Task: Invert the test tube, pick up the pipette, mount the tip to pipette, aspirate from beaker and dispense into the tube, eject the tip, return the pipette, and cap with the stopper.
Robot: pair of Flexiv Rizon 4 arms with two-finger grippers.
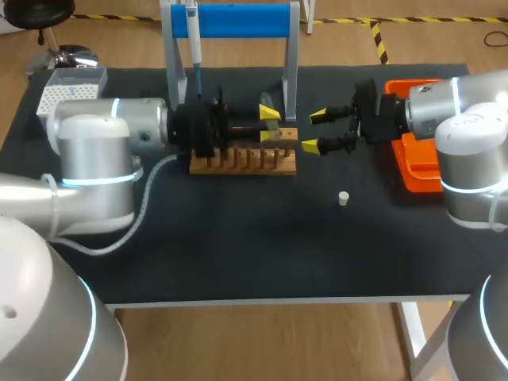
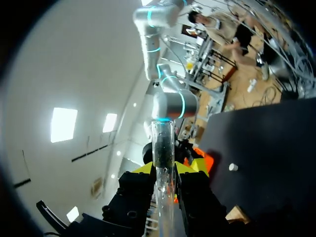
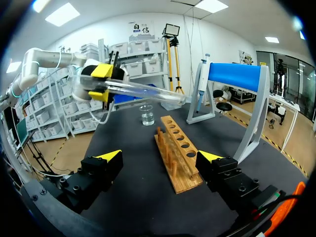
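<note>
You have a tan wooden rack (image 1: 243, 161) on a black table (image 1: 238, 246). Behind the rack, the stand (image 1: 238, 20) has a blue bar. Right of the rack sit an orange tray (image 1: 414, 171) and a white stopper (image 1: 344, 198). The test tube (image 3: 143, 90) is clear. The left gripper (image 1: 269, 125) and right gripper (image 1: 314, 131) are black, yellow-tipped.

A flat black table (image 1: 238, 254) with a thin white edge stands on a white metal leg (image 1: 414, 333) over a light-brown wooden plank floor (image 1: 262, 341). A strip of yellow-and-black striped tape (image 1: 379, 40) lies on the floor beyond the table's far edge. White walls (image 3: 153, 29) enclose the room, and bright rectangular ceiling light panels (image 3: 61, 14) shine overhead.
</note>
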